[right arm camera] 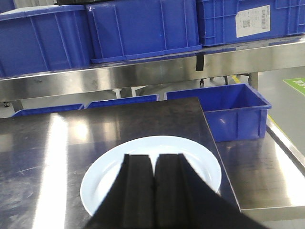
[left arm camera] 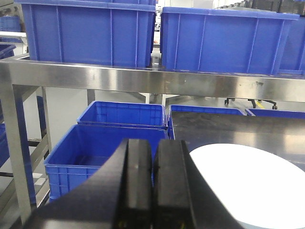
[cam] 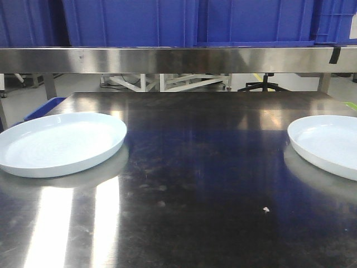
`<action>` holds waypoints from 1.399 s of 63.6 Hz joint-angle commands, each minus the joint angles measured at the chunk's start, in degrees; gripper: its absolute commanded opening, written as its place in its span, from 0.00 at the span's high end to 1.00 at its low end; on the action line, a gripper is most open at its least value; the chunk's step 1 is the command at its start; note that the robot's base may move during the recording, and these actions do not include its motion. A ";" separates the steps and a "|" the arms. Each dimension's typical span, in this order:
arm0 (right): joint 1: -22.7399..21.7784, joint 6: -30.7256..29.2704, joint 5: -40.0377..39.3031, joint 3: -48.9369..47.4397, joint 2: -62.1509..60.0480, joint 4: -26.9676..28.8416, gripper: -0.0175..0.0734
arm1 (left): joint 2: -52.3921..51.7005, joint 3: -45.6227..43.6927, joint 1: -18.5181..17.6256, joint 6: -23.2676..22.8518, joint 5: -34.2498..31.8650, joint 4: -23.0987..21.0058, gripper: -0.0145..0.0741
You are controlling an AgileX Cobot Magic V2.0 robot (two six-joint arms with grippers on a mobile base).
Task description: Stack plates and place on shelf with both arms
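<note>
Between the left plate (cam: 58,142) and the right plate (cam: 329,145), which sit well apart, the steel table (cam: 206,184) lies bare and open from the front. At the back a steel shelf rail (cam: 178,60) runs across, leaving a low gap beneath. Blue crates (cam: 128,22) crowd the shelf above.

Left gripper (left arm camera: 153,152), right gripper (right arm camera: 153,164): matte black. Left plate (cam: 58,142), just right of left fingers: glossy pale bluish-white, plain. Right plate (cam: 329,145), under right fingers: same tint, unpatterned. Table top (cam: 195,184): dark brushed steel, white glare streaks, blue reflections. Shelf rail (cam: 167,60), beyond fingers: silver-grey, with black tape strip (cam: 334,54). Crates (cam: 128,22) above rail: saturated blue, one bearing white printed label (right arm camera: 251,18). Floor marking (right arm camera: 298,85): green.
</note>
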 commanded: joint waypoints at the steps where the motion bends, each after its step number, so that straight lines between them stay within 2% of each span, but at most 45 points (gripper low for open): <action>1: -0.20 -0.46 -5.14 -0.04 -1.04 0.01 0.79 | -1.11 0.15 -0.02 -0.24 -4.62 -0.10 0.74; 89: -0.20 -0.46 -5.14 -0.04 -1.04 0.01 0.79 | -1.11 0.15 -0.02 -0.24 -4.62 -0.81 0.74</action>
